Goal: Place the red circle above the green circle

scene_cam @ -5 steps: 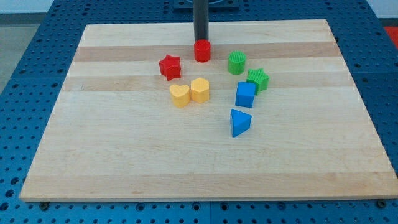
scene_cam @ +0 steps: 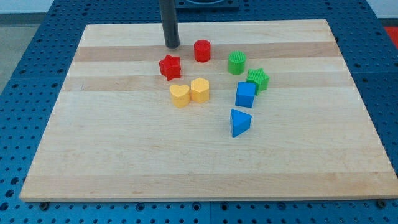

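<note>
The red circle (scene_cam: 202, 50) stands on the wooden board (scene_cam: 124, 143) near the view's top, left of and slightly higher than the green circle (scene_cam: 236, 63). The two are apart by about one block's width. My tip (scene_cam: 172, 46) rests on the board to the left of the red circle, with a gap between them, and just above the red star (scene_cam: 169, 66).
A green star (scene_cam: 258, 79) sits right below the green circle, touching a blue cube (scene_cam: 245, 94). A blue triangle (scene_cam: 239, 122) lies below that. A yellow heart (scene_cam: 179, 95) and a yellow hexagon (scene_cam: 199, 89) sit side by side below the red star.
My tip has moved to the view's left, from just above the red circle to its left side. No block has moved.
</note>
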